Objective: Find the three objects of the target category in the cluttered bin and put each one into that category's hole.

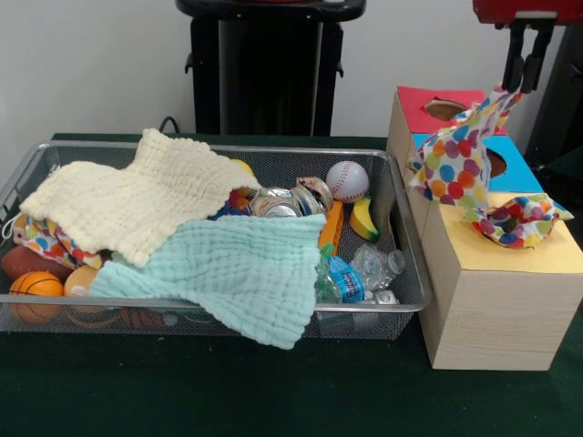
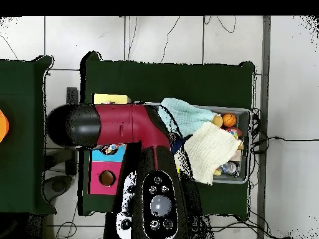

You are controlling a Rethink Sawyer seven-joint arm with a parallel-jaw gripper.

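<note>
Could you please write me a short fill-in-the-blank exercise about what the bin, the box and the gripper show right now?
1. The gripper holds a polka-dot cloth above the ____ box.
2. The baseball lies in the wire ____.
3. The mint-green cloth hangs over the bin's ____ rim.
4. A second polka-dot cloth rests on the box's ____ section.

Missing words: wooden; bin; front; yellow

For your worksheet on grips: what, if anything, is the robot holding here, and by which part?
The gripper holds the polka-dot cloth pinched by its top corner; the rest drapes down over the box.
</note>
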